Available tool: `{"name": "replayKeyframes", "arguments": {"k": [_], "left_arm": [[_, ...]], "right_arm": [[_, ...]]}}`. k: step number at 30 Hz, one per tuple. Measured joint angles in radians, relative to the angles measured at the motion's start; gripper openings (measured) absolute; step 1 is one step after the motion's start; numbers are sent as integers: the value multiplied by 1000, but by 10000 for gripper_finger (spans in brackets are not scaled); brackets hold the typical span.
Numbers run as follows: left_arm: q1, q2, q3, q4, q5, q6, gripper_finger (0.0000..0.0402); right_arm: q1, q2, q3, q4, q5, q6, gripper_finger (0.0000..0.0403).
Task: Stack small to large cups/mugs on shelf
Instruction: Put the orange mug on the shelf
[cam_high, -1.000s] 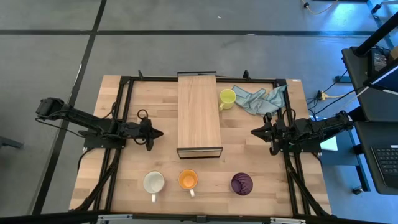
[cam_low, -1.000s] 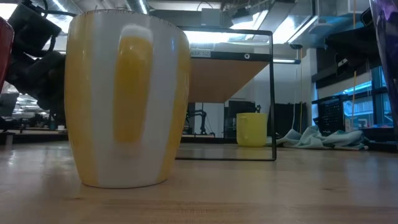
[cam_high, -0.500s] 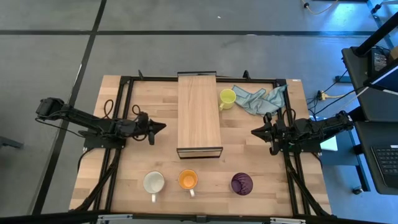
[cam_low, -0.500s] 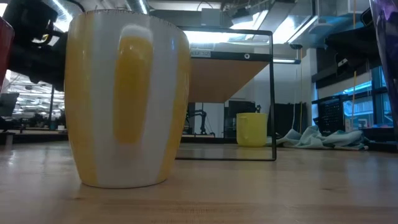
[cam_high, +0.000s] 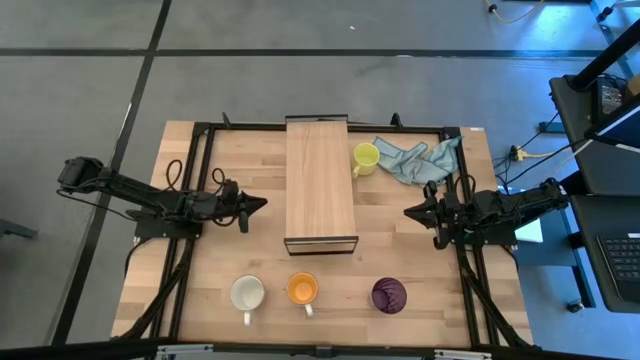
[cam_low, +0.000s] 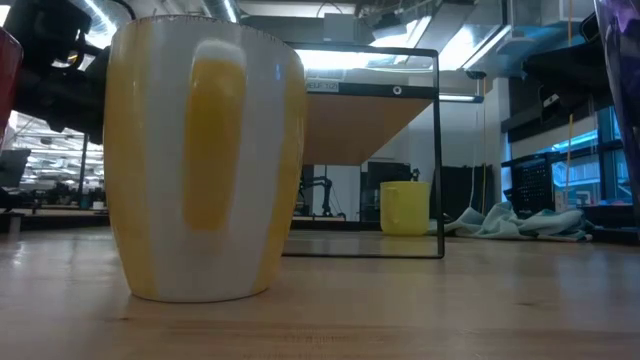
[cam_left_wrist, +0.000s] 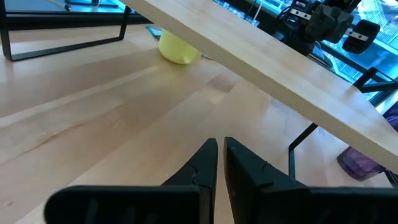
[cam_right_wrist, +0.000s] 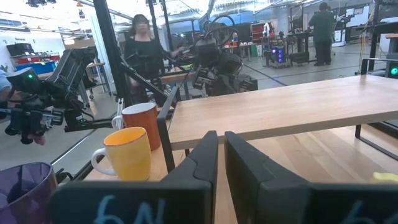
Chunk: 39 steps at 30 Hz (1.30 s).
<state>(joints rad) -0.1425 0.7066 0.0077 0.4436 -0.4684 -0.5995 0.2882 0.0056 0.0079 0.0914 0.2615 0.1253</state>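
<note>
the left gripper (cam_high: 262, 204) has lifted and swung a little toward the shelf (cam_high: 320, 182) over the past second, then settled; its fingers sit nearly closed and hold nothing. the right gripper (cam_high: 408, 212), on the far side of the shelf, has not moved, its fingers likewise nearly together and empty. judging by the layout, stacking has not begun: no mug is on the shelf and the left arm seems only to be starting its approach.

the shelf is a long, pale, smooth-grained board on a thin dark metal frame, raised clear of the butcher-block table (cam_high: 190, 260). the yellow mug (cam_high: 365, 157) stands just beside the shelf's far right edge, touching a crumpled blue-grey cloth (cam_high: 420, 160). three cups stand in a row along the near edge, well apart from the shelf: a mug white inside and red outside, an orange mug (cam_high: 302, 290), whose wall shows yellow-and-white striped in the low view, and a dark purple cup (cam_high: 388, 295), glossy and possibly translucent, though the view is too distant to be sure. all but the purple one are small glazed cylinders with loop handles.
</note>
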Motion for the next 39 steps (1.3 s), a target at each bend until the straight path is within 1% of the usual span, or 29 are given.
{"name": "replayKeyframes", "arguments": {"k": [4,7,14,19,22,29,36,39], "left_arm": [[0,0,0,-2,1,0,23],[0,0,0,-19,28,5,23],[0,0,0,-71,215,8,23],[0,0,1,-11,278,9,23],[-1,0,22,18,280,19,23],[-1,0,127,31,281,190,23],[0,0,220,21,281,264,23],[0,0,253,13,281,270,23]], "right_arm": [[0,0,0,0,0,0,32],[0,0,0,0,0,-1,32],[0,0,0,0,0,-1,32],[0,0,0,0,0,-1,32],[0,0,0,0,0,0,32],[0,0,0,0,0,-1,32],[0,0,0,0,0,-1,32],[0,0,0,0,0,-1,32]]}}
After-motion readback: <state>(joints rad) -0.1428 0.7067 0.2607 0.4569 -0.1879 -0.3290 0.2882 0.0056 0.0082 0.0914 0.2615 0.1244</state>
